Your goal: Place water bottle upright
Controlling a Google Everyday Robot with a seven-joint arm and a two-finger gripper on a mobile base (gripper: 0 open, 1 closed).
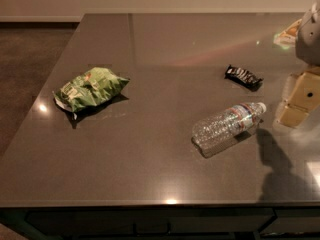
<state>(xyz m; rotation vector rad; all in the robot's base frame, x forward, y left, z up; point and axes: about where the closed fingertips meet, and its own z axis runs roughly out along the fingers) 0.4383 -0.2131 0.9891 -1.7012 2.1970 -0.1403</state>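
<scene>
Clearly the task is not yet done, since the water bottle (227, 126) lies on its side on the bench (150, 174), cap toward the gripper (299, 103), which hangs just beside it, wide open, so grasping and standing it up are left

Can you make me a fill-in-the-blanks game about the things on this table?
1. The water bottle is not standing; it lies on its ____.
2. The crinkly chip bag is ____ in colour.
3. The gripper, at the picture's right edge, is nearest the water bottle's white ____.
Missing words: side, green, cap.
</scene>
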